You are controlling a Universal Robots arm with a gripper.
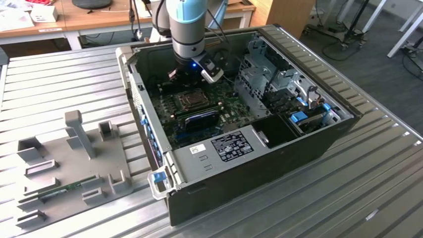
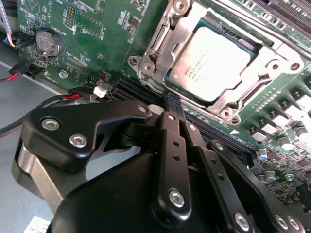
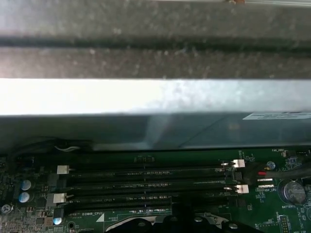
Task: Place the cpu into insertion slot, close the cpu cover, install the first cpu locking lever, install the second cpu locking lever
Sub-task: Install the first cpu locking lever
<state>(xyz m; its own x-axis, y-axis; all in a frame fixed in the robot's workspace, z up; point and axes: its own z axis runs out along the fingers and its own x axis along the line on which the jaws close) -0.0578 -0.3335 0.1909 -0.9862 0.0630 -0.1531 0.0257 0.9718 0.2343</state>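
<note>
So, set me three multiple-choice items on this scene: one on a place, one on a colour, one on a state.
1. Where is the cpu?
A. In the insertion slot
B. On the grey stand outside the case
C. On a memory slot

2. What colour is the motherboard?
A. Blue
B. Green
C. Red

3. How does the cpu cover stand?
A. Upright, swung open
B. Taken off the board
C. Down over the cpu's edges

Key: 1 A, as the second wrist view shows the chip seated in its socket; 2 B, as the board is green in both wrist views; 3 C, as the metal frame lies flat around the chip's top.
</note>
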